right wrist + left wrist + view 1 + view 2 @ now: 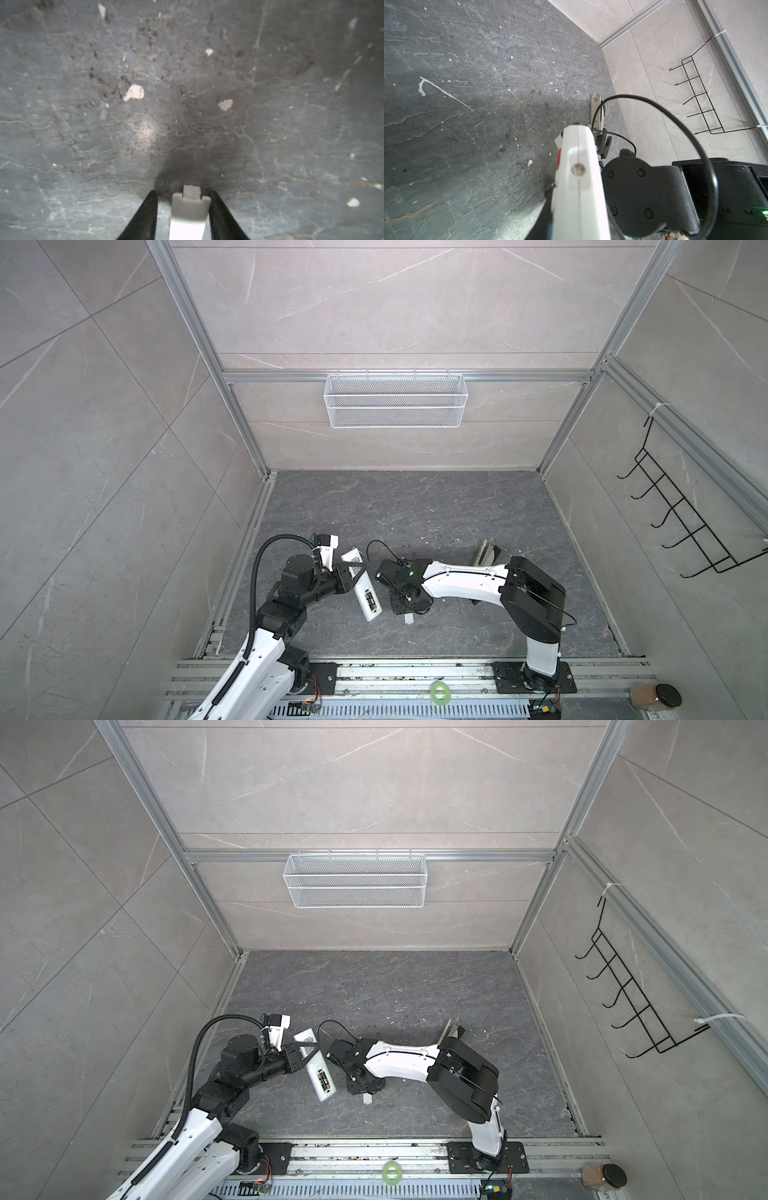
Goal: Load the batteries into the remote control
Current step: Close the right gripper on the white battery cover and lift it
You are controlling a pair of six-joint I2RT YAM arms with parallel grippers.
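— Two batteries are in the task; where are they now?

— I believe both small dark cylinder batteries [369, 600] with gold ends already lie in the open compartment of the long slim white plastic remote control [361, 587]. They are very small in both top views, so I am not fully sure. The remote is held back side up above the bench, well apart from the white wire-mesh basket [395, 400] on the back wall. It is toward the arms' bases and on the left arm's side of the basket's middle.

— And the hands?

— The left hand [352, 573] is clamped on the remote, at the end nearer to the basket. The right hand [182, 194] stands over the small white rectangular plastic cover [190, 209], which lies further from the basket than the remote. Its fingers [218, 212] are apart: one seems to touch a long edge of the cover, the other leaves a gap.

— How will these things handle?

— The remote looks light, stiff and smooth, so it can slip or turn. Its long edges, away from the compartment, are a good place to hold. The cover seems thin, with a small latch tab that may break; I would take it by the long edges.

— The surroundings?

— The dark grey stone-like bench [457, 510] is hard, flat and dirty with white crumbs [134, 92]. Pale tiled walls in an aluminium frame close it on three sides. A black wire hook rack [681, 526] hangs far to the right of the basket.
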